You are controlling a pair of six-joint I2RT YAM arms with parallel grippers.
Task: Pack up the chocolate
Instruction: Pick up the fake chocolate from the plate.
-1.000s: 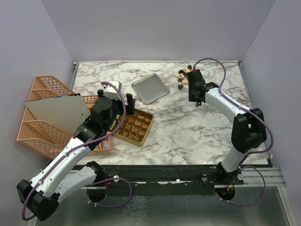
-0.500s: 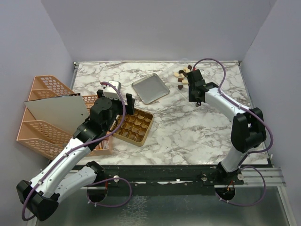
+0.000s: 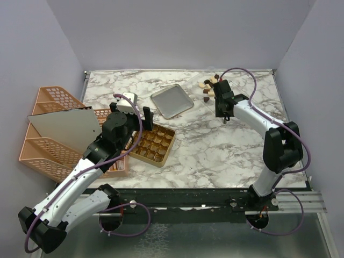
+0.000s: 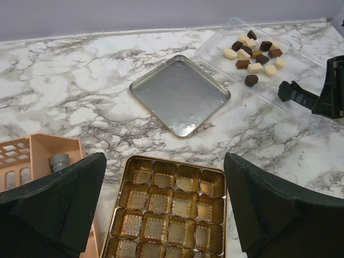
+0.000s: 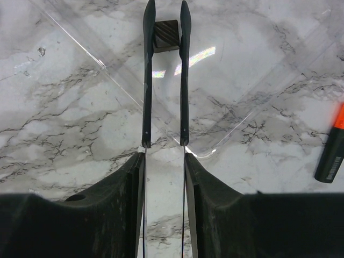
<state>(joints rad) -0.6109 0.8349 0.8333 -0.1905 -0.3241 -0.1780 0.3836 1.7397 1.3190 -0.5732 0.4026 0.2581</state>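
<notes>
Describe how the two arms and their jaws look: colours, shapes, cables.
The left arm and the right arm both have white link shells with black joints and wrists. A purple cable loops along each. The left jaws are broad matte black wedges; the right jaws are two long, thin dark blades on black mounts. No markings show.

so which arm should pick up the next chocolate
Right. The right gripper sits by the loose chocolate pile, its narrowly open jaws lined up on a dark square piece between the tips. The left gripper hovers wide open over the empty tray, far from the pile.
</notes>
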